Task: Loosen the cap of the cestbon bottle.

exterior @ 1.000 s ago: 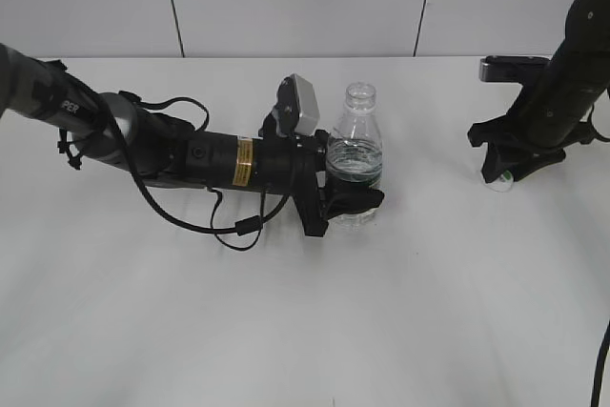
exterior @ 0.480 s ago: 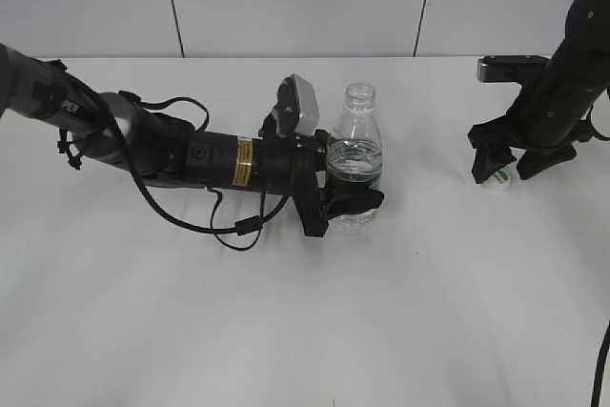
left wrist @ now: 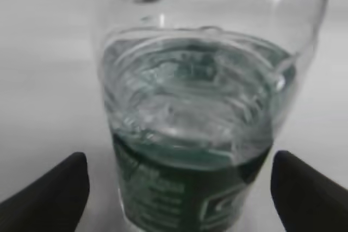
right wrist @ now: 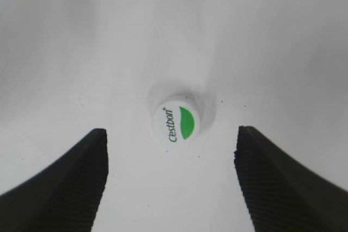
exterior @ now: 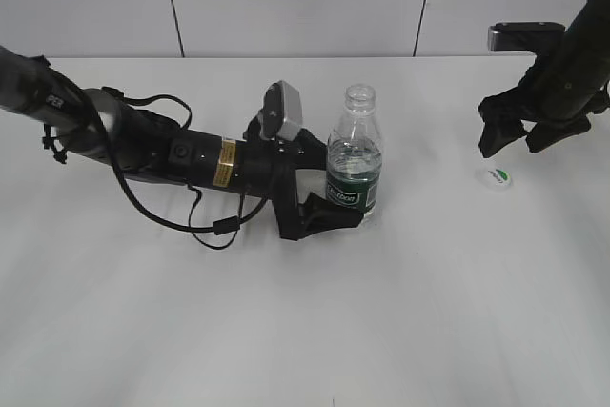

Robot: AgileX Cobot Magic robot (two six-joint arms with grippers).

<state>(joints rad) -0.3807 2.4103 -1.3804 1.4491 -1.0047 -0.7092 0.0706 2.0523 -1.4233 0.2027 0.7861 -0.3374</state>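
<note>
Left wrist view: cestbon bottle (left wrist: 201, 129) blurred, neck and base cut off by frame top/bottom; label text unreadable. Left gripper (left wrist: 179, 188) fingers (left wrist: 51, 191) show as dark tips only, cropped at bottom corners. Right wrist view: right gripper (right wrist: 171, 180) fingers (right wrist: 62, 180) also cropped at lower edge. Exterior view: lettering on cap (exterior: 496, 176) too small to read; right arm cut off by right edge, left arm by left edge; bottle's lower left side partly hidden behind left fingers.

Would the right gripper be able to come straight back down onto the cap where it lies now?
Probably yes: the right gripper hangs open above the cap, which lies alone on the bare table, well clear of the bottle.
</note>
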